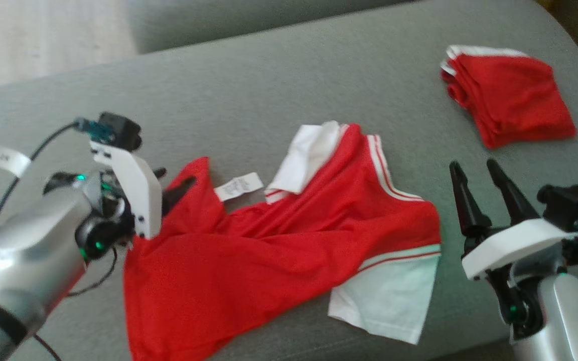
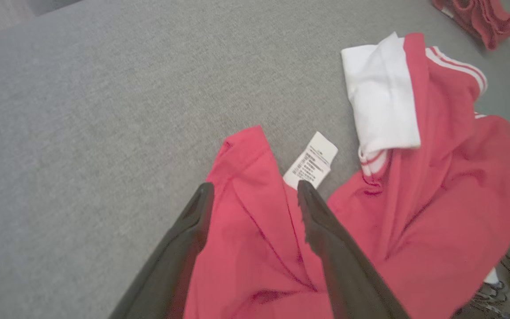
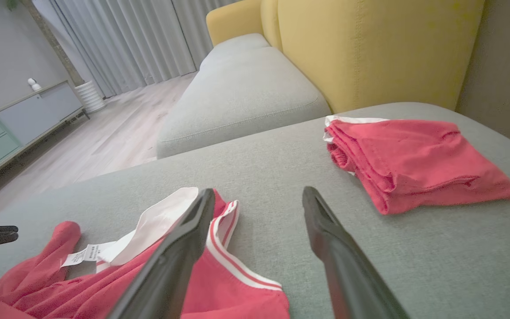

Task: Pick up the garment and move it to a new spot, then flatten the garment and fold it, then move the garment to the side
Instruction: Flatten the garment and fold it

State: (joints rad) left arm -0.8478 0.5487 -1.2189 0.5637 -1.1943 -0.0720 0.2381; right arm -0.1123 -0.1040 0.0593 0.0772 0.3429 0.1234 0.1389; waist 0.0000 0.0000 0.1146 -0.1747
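- The left jaws stand open, with a red corner of the garment (image 2: 246, 230) lying between them.
- The right jaws gape empty, the white sleeve (image 1: 389, 296) near their left side.
- To flatten well, I'd pinch opposite edges and pull outward evenly.

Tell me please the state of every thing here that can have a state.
Red-and-white garment: unfolded, rumpled, lying on the grey cushion.
Second red garment: folded, lying apart at the far right.
Label: turned out, flat on the cushion.
Left pincer: open, over the rumpled garment's corner.
Right pincer: open, empty.
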